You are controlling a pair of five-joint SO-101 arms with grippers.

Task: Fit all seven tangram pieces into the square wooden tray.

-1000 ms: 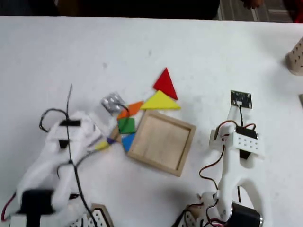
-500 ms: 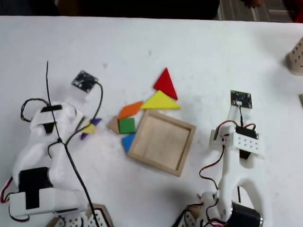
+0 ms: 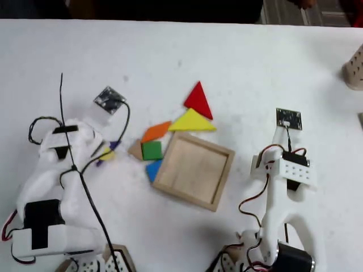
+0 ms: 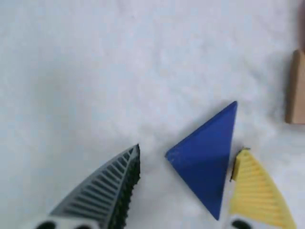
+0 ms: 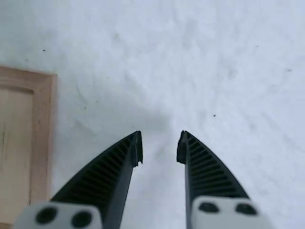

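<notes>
The square wooden tray [image 3: 170,184] lies mid-table with nothing in it. To its left and behind it lie a red triangle [image 3: 198,100], a yellow triangle [image 3: 191,121], an orange parallelogram [image 3: 156,131], a green square [image 3: 151,150], a small wooden triangle [image 3: 135,149] and a light blue triangle [image 3: 153,169]. Left of that cluster my left gripper [image 3: 106,153] stands open over a dark blue triangle [image 4: 207,157]. The triangle lies flat on the table and touches the yellow finger [image 4: 255,191]; the grey finger [image 4: 114,191] is apart from it. My right gripper [image 5: 159,143] is open and holds nothing, right of the tray's rim [image 5: 43,119].
A wooden piece [image 4: 295,88] stands just beyond the dark blue triangle. The right arm [image 3: 286,170] stands right of the tray. A pale perforated object [image 3: 354,68] sits at the far right edge. White table stretches across the back.
My left arm pulled back to the left from the cluster, and the dark blue triangle went with it. It has since edged slightly rightward. The right arm kept still.
</notes>
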